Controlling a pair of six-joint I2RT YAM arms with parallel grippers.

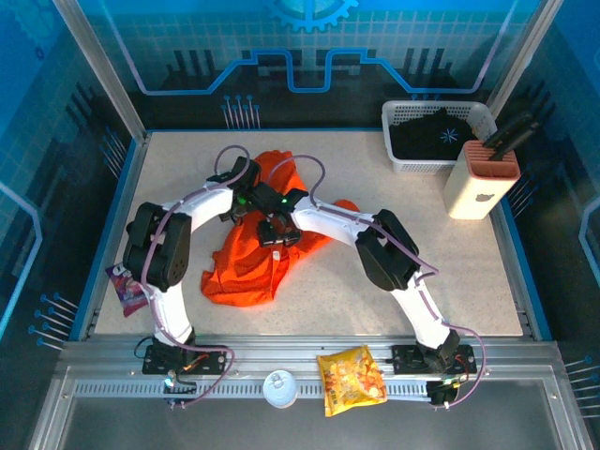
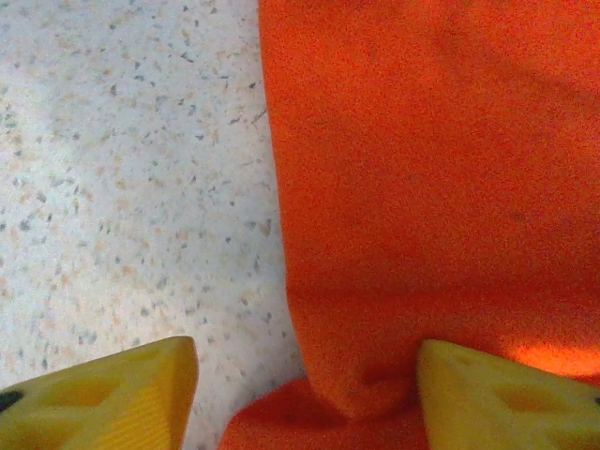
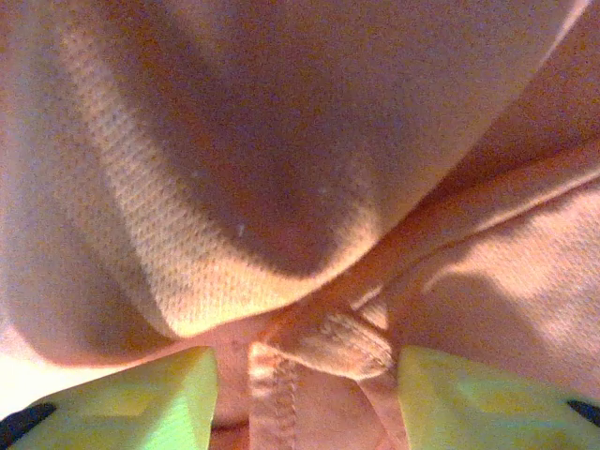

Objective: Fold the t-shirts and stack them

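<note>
Fingers (image 2: 103, 398) of the left gripper (image 2: 305, 412) stand apart astride an edge of the orange t-shirt (image 1: 246, 267), and the right gripper (image 3: 305, 403) gapes around a hem, neither clamped. Nothing is folded: that shirt lies crumpled mid-table, and the black shirt (image 1: 427, 139) sits in the basket (image 1: 412, 167) at two o'clock. Both arms hide the orange shirt's upper part, so its layout is unclear.

Table's (image 1: 469, 272) a pale speckled stone-look top with a blue border. Smack in the middle there's an orange t-shirt (image 1: 246, 262), all crumpled, its edge flat on the bare surface. Far right corner has a white slotted basket (image 1: 398, 120), and just beside it a white-and-salmon block (image 1: 473, 192) standing upright. A little purple packet (image 1: 125, 286) sits at the left edge.
</note>
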